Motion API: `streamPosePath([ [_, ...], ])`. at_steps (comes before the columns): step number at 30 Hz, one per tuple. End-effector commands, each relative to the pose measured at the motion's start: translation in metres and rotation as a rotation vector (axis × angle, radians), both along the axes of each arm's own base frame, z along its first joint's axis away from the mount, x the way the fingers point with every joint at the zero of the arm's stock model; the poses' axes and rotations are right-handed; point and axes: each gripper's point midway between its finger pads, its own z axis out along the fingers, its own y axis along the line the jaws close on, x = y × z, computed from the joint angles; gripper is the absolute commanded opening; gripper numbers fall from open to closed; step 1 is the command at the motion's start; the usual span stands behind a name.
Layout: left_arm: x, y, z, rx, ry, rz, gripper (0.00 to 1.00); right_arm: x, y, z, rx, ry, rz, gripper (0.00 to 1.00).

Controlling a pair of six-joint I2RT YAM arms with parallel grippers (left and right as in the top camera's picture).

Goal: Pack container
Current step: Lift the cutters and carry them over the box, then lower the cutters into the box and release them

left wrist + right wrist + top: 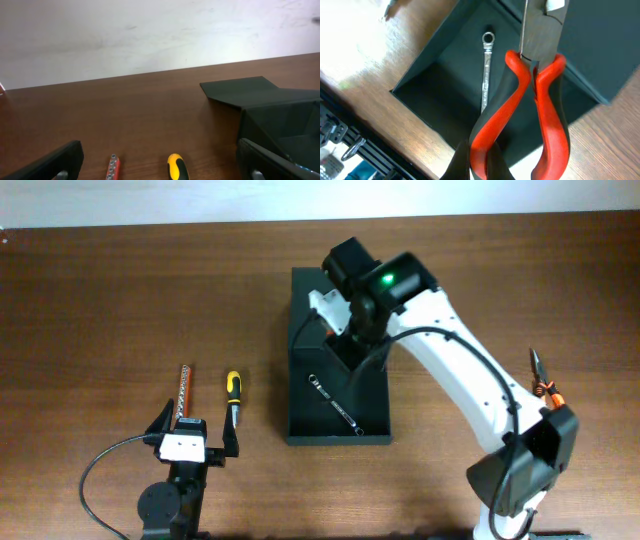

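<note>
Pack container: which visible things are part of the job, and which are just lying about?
In play: container, wrench inside it, red-handled pliers held above it by the right gripper.
Lying outside it, untouched: screwdriver, red bit holder, orange-handled pliers.

Left pincer [197, 421] spread wide, right pincer [479, 167] extended forward, clamping pliers [538, 45].

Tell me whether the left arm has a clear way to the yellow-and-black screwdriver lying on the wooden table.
Probably yes: the left gripper hangs open just short of the yellow-and-black screwdriver, with nothing between them. The slim red bit strip lies apart to its side.
</note>
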Motion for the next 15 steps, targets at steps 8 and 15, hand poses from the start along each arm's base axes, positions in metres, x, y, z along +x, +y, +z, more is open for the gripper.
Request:
streamPosePath([
  [8, 0.000, 0.003, -0.002, 0.020, 0.002, 0.012, 0.99, -0.020, -0.008, -0.091, -0.100, 0.130, 0.027, 0.04],
  [15, 0.000, 0.003, -0.002, 0.020, 0.002, 0.012, 0.99, -0.029, -0.012, -0.126, -0.106, 0.149, 0.028, 0.04],
])
